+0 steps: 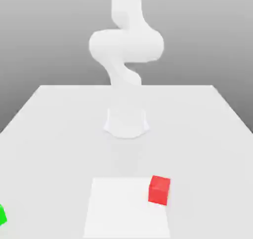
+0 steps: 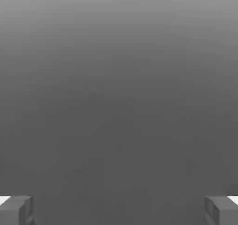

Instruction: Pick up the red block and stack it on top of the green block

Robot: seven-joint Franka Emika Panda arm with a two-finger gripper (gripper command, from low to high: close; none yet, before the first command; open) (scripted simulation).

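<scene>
Waiting with fingers spread, the gripper (image 2: 119, 210) holds nothing; the red block (image 1: 159, 189), seemingly light and rigid, suits a flat-sided pinch.

We see the white arm (image 1: 126, 50) rising from its round base (image 1: 126, 123), which sits on the far half of the scene, about midway between the exterior view's left and right. Above the base the arm twists up through a thick rounded elbow and then leaves the top of the exterior view. In the hand view we find the gripper (image 2: 119, 210) with its two grey fingers (image 2: 17, 209) standing far apart, one at each side, with nothing between them. The jaws are spread wide and hold nothing.
</scene>
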